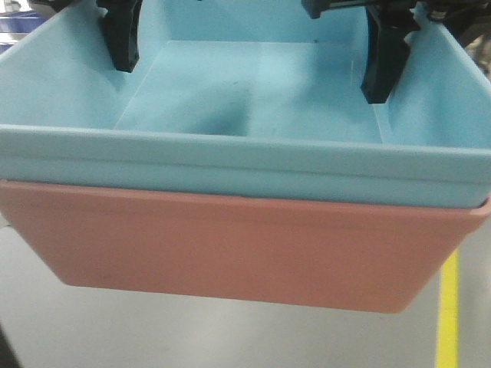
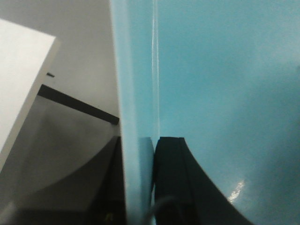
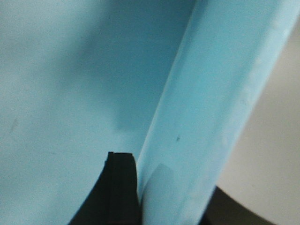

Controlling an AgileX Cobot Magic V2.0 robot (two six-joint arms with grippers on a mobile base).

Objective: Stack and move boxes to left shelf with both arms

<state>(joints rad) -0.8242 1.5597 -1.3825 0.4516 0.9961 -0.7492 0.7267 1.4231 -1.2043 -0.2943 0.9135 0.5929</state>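
we are holding a smooth sky-blue tub (image 1: 253, 100) nested in a tapered salmon-pink tub (image 1: 230, 245), left claw (image 1: 121, 54) and right claw (image 1: 381, 77) clamping the blue walls.

Front view: smooth pale-grey floor (image 1: 192, 337) with a faint sheen, seen beneath the salmon-pink tub (image 1: 230, 253). A yellow painted line (image 1: 447, 314) runs near-to-far on it at right. Left wrist view: white tabletop corner (image 2: 21, 70) at left, above grey floor. A black strip (image 2: 77, 104) crosses the grey just right of the corner.
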